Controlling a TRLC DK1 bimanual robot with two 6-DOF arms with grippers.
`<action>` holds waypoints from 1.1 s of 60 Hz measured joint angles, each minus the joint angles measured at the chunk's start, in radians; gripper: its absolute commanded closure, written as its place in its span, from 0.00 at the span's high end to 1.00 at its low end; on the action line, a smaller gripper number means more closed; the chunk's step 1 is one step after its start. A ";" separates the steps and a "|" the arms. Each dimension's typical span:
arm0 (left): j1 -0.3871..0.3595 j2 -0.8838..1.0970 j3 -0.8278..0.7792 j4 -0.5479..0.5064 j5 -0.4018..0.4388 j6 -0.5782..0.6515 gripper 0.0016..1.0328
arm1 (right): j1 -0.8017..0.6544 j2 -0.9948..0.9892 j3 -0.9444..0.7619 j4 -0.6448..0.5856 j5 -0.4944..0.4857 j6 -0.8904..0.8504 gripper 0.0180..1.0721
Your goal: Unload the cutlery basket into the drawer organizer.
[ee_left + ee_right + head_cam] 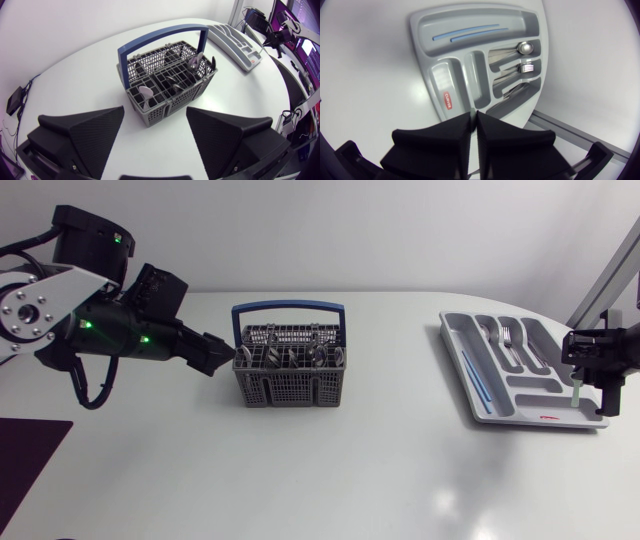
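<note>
Your left gripper (155,116), wide open, sits beside the cutlery basket (290,385) mid-table; a careless reach may catch its blue handle (160,39) and tip it. Your right gripper (474,120), pinched closed, hovers over the drawer organizer (450,72).

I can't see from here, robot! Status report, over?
Left gripper open, cutlery basket just ahead. Right gripper shut, over drawer organizer. Spoons remain in basket. Nothing seen in the way.

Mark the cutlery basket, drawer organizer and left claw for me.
cutlery basket (290,388): head view, on its front mesh wall.
drawer organizer (445,75): right wrist view, on bare grey surface beside the red label.
left claw (155,111): left wrist view, midway between its open fingertips.
</note>
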 measured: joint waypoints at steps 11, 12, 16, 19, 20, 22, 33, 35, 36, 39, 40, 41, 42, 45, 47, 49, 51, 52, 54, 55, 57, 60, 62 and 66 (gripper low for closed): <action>-0.008 0.000 -0.001 0.002 -0.007 0.000 0.84 | -0.024 0.082 0.001 0.077 0.042 -0.035 0.06; -0.008 0.000 -0.002 0.003 -0.008 0.000 0.84 | -0.026 0.092 0.002 0.082 0.047 -0.038 0.06; -0.010 0.000 -0.007 0.004 -0.008 0.000 0.84 | -0.034 0.122 0.003 0.092 0.060 -0.046 0.06; -0.011 0.000 -0.009 0.004 -0.008 0.000 0.84 | -0.038 0.140 0.003 0.098 0.061 -0.050 0.08; -0.011 0.000 -0.010 0.004 -0.009 0.000 0.84 | -0.038 0.145 0.003 0.103 0.061 -0.052 0.10; -0.011 0.000 -0.010 0.004 -0.012 0.000 0.84 | -0.038 0.152 0.003 0.116 0.064 -0.052 0.12; -0.019 0.000 -0.011 0.004 -0.018 0.004 0.84 | -0.027 0.176 -0.005 0.219 0.072 -0.052 0.17; -0.020 0.000 -0.011 0.004 -0.018 0.004 0.84 | -0.022 0.181 -0.009 0.229 0.079 -0.052 0.17; -0.020 0.000 -0.011 0.004 -0.018 0.005 0.84 | -0.020 0.183 -0.011 0.234 0.079 -0.052 0.17; -0.021 0.000 -0.011 0.004 -0.018 0.008 0.84 | -0.012 0.190 -0.020 0.250 0.079 -0.051 0.19; -0.021 0.000 -0.011 0.004 -0.018 0.008 0.84 | -0.010 0.193 -0.023 0.254 0.079 -0.051 0.21; -0.021 0.000 -0.011 0.004 -0.018 0.008 0.84 | -0.009 0.196 -0.024 0.256 0.079 -0.051 0.22; -0.021 0.000 -0.011 0.004 -0.018 0.011 0.84 | -0.006 0.199 -0.026 0.257 0.079 -0.051 0.23; -0.021 0.000 -0.011 0.004 -0.019 0.017 0.84 | -0.003 0.208 -0.027 0.259 0.079 -0.051 0.30; -0.021 0.000 -0.011 0.004 -0.018 0.023 0.84 | 0.002 0.213 -0.028 0.264 0.079 -0.047 0.33; -0.023 0.000 -0.011 0.004 -0.019 0.024 0.84 | 0.002 0.215 -0.030 0.272 0.079 -0.043 0.36; -0.024 0.000 -0.011 0.004 -0.018 0.026 0.84 | 0.003 0.215 -0.031 0.280 0.079 -0.039 0.37; -0.026 0.000 -0.011 0.004 -0.019 0.030 0.84 | 0.003 0.215 -0.031 0.282 0.079 -0.036 0.38; -0.028 -0.001 -0.011 0.004 -0.018 0.034 0.85 | 0.003 0.215 -0.031 0.286 0.078 -0.029 0.40; -0.029 -0.001 -0.011 0.004 -0.018 0.039 0.85 | 0.003 0.215 -0.031 0.288 0.078 -0.022 0.43; -0.032 -0.001 -0.011 0.005 -0.018 0.047 0.85 | 0.006 0.215 -0.032 0.291 0.078 -0.014 0.45; -0.034 -0.002 -0.011 0.005 -0.018 0.058 0.85 | 0.010 0.215 -0.032 0.293 0.078 -0.002 0.46; -0.034 -0.002 -0.011 0.005 -0.019 0.070 0.85 | 0.015 0.215 -0.032 0.294 0.077 0.009 0.46; -0.035 -0.004 -0.011 0.008 -0.019 0.092 0.87 | 0.028 0.215 -0.032 0.294 0.075 0.034 0.47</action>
